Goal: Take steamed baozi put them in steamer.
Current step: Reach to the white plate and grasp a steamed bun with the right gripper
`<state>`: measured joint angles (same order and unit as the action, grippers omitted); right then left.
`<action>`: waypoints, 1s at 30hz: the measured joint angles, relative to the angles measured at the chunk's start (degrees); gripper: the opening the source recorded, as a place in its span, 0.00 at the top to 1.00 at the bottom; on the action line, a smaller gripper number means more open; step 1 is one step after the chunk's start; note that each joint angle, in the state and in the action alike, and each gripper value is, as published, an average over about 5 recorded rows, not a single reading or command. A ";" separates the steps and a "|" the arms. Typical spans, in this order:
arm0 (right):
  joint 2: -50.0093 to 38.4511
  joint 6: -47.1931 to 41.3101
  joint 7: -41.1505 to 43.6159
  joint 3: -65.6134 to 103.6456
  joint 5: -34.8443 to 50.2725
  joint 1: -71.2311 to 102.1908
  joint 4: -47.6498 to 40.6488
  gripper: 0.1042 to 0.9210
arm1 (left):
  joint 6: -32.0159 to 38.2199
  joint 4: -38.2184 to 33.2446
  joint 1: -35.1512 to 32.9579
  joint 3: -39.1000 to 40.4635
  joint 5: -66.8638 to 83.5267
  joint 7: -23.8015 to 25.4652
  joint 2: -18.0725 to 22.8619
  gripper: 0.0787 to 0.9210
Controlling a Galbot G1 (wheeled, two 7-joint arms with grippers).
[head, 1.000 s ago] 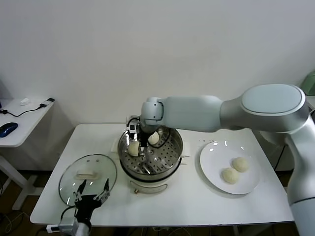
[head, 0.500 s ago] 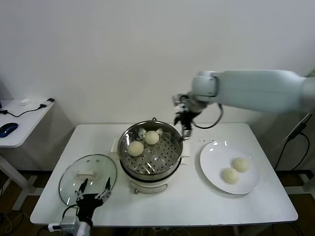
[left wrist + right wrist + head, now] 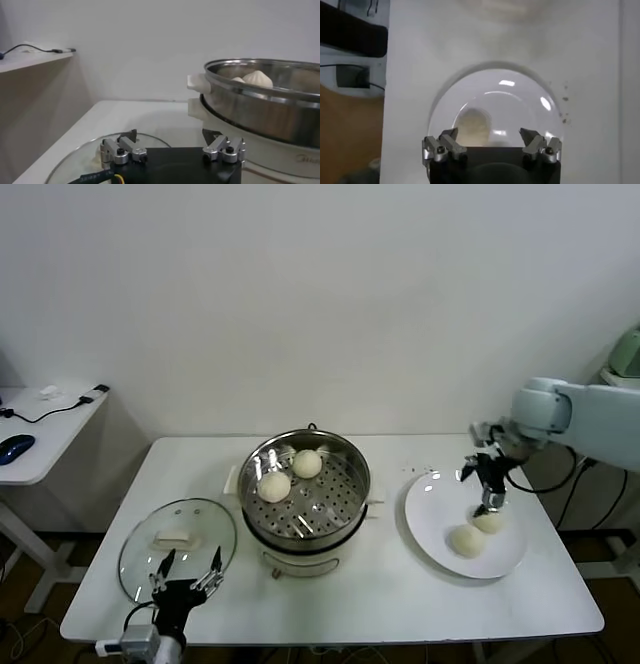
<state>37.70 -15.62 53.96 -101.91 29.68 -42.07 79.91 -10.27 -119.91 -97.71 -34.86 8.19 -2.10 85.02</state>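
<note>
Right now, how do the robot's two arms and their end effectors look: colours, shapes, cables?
The right arm is thick, rounded and pale grey-white, with a black cable looping beneath it. Its right end effector is small and dark, with silver metal finger links. The left end effector is a black block with two silver, screw-fastened fingers, and a dark cable runs off its base.

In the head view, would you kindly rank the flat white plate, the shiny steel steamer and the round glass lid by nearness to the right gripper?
1. Flat white plate, directly beneath the right gripper.
2. Shiny steel steamer, table centre.
3. Round glass lid, far left, by the left gripper.
</note>
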 measured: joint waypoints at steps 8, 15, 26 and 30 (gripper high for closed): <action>-0.99 -1.03 -1.28 6.87 -4.19 10.05 -3.13 0.12 | 0.25 0.44 -0.15 -0.14 -0.09 -0.02 0.07 0.12; -0.22 -1.58 -2.06 11.50 -6.07 15.91 -5.90 0.12 | 0.39 0.72 -0.08 -0.13 -0.10 -0.04 0.06 0.12; 1.41 -1.95 -2.72 15.29 -7.94 21.01 -8.65 0.13 | 0.38 0.93 0.13 -0.09 0.09 -0.06 -0.13 0.12; 1.57 -1.93 -2.43 15.61 -8.53 21.45 -8.84 0.21 | 0.30 0.90 0.10 -0.06 0.15 -0.06 -0.13 0.12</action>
<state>39.27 -17.54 51.53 -86.30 21.15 -20.62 71.06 -9.97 -119.02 -97.62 -34.93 8.34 -2.16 84.90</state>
